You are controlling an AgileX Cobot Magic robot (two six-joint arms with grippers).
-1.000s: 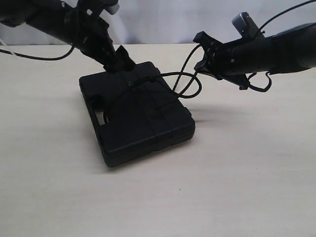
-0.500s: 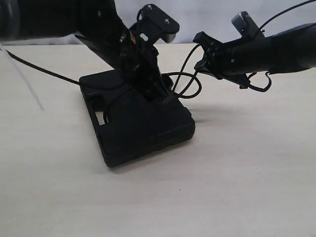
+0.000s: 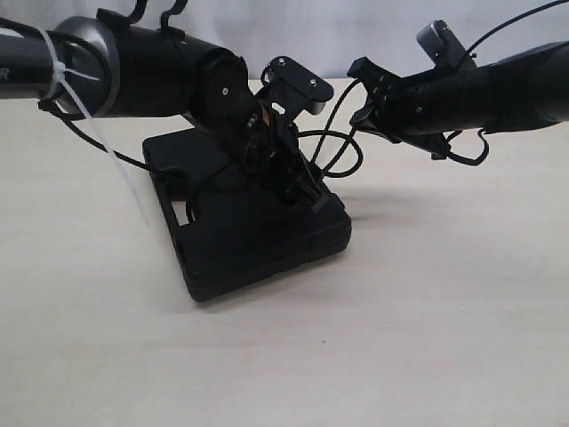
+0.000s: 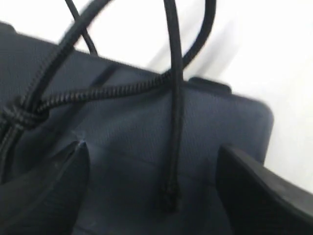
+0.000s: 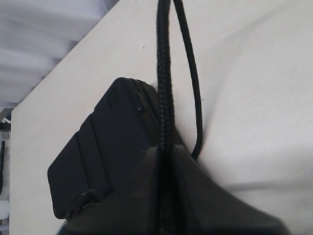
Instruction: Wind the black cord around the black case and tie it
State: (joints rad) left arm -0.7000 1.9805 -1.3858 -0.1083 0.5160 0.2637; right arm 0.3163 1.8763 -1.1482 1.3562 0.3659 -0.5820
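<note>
Centring the loose end of the black cord [image 4: 175,132] between parted jaws of the left gripper [image 4: 151,149] over the black case [image 3: 249,233] before closing is advised; right gripper [image 5: 166,152] clamped on the cord, tensioning.

Black cord [image 4: 173,122]: black, braided weave, seen between left fingers [image 4: 49,191]. Black case [image 3: 258,231]: plain matte black. Fingers: black. Table [image 3: 444,311]: pale beige. Zip tie [image 3: 117,169]: white.
</note>
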